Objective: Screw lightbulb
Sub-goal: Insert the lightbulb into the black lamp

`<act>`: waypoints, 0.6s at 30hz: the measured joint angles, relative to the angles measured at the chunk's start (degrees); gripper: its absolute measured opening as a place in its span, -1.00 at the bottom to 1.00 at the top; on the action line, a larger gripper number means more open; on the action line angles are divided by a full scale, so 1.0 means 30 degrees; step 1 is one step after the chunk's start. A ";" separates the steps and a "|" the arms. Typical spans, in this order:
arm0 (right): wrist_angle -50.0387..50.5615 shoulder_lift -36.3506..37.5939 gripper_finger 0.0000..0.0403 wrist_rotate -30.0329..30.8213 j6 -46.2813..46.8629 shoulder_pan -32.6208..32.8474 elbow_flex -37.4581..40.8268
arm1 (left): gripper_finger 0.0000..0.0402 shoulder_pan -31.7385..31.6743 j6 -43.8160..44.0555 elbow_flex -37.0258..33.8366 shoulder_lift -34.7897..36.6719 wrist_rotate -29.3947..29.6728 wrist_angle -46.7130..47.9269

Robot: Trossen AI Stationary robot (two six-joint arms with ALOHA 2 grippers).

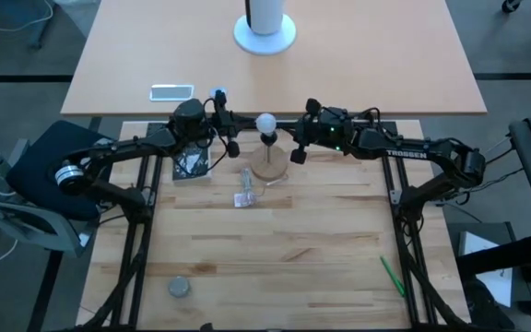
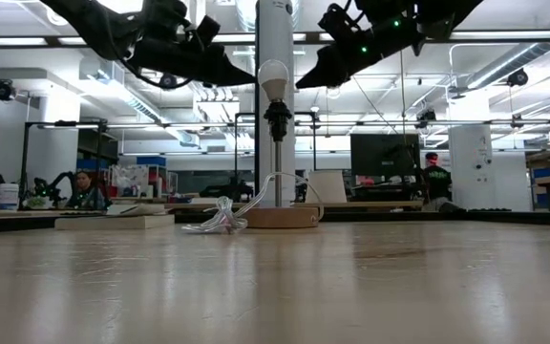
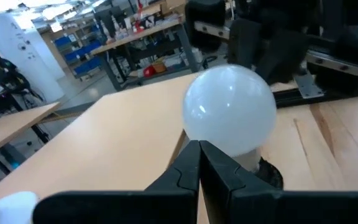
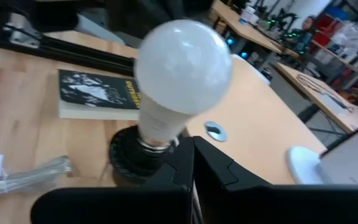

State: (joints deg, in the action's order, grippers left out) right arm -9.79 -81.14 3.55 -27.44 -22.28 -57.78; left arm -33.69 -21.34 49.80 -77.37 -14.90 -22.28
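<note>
The white lightbulb (image 1: 265, 122) (image 2: 273, 75) stands upright with its base in the black socket (image 4: 129, 158). The socket tops a thin stem on a round wooden disc (image 2: 280, 217) at the far middle of the table. My left gripper (image 2: 252, 81) (image 3: 199, 146) is shut and level, its tips right at the globe's left side. My right gripper (image 2: 299, 84) (image 4: 188, 142) is shut and slants slightly down, its tips just right of the bulb's neck. My left gripper's shut fingertips (image 3: 191, 155) stand against the lower part of the globe (image 3: 229, 146), coming level from the table's left. I cannot tell whether they touch it. My right gripper stands a small gap away from the bulb in the low view and touches nothing.
A book (image 1: 190, 166) lies left of the disc, and a bundled clear cord (image 1: 244, 196) lies just in front of it. On the table beyond are a phone (image 1: 171, 91) and a white round stand (image 1: 265, 35). Near the front lie a grey disc (image 1: 180, 288) and a green pen (image 1: 392, 275).
</note>
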 joint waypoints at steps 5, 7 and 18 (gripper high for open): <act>-0.0823 -0.0034 -1.00 0.0321 -0.0637 -0.0323 0.0000 | -1.00 -0.0011 -0.0164 0.0000 0.0565 -0.1012 0.1697; -0.1312 -0.0130 -1.00 0.0089 -0.0844 -0.0387 0.0000 | -1.00 -0.0015 -0.0221 0.0000 0.0567 -0.1940 0.1561; -0.1873 -0.0175 -1.00 -0.1227 -0.0946 -0.0463 0.0007 | -1.00 -0.0022 -0.0251 0.0247 -0.0810 -0.2215 -0.0651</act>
State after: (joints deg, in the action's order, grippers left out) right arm -15.41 -81.67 -0.13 -30.28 -23.67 -57.76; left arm -33.76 -22.10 50.54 -79.80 -21.54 -24.23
